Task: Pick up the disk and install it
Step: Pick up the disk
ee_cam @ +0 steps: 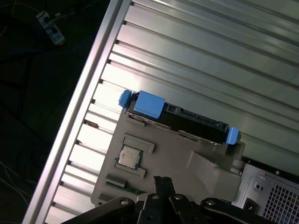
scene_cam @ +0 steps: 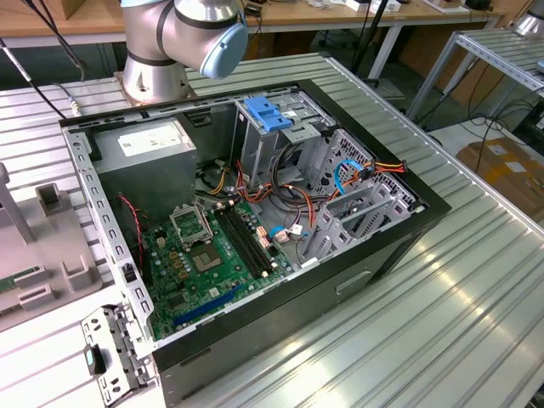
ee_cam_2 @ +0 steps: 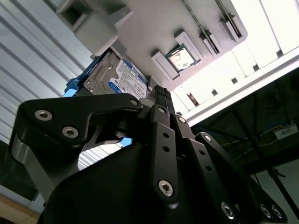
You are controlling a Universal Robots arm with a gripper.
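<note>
- The flat rectangular grey-metal disk (ee_cam_2: 117,77) with a white and blue label and blue plastic side rails is seen in both wrist views, standing on its long edge in a slot of a light-grey moulded plastic fixture tray (ee_cam: 205,170).
- In the first wrist view the disk (ee_cam: 180,119) is shown edge-on, with a blue rail end at each side and a wider blue tab towards one end.
- A small square silver processor chip (ee_cam: 129,156) is seated in a recess of the same tray, near the disk but apart from it.
- The black gripper (ee_cam_2: 161,91) is held above the tray; its fingers are pressed together with nothing between them.
- No contact between the gripper (ee_cam: 161,179) and the disk is seen; a stretch of bare tray lies between them.
- In the exterior view, an open black computer case (scene_cam: 374,263) lies on the ribbed aluminium table (scene_cam: 442,323), with the tray (scene_cam: 51,255) just beside it on the exterior view's left.
- Inside the case, a green motherboard (scene_cam: 204,255), a grey boxy power supply (scene_cam: 144,153) and a light-blue plastic bracket (scene_cam: 268,113) on the metal drive cage are seen.
- The silver and pale-blue arm (scene_cam: 183,34) is mounted behind the case.
</note>
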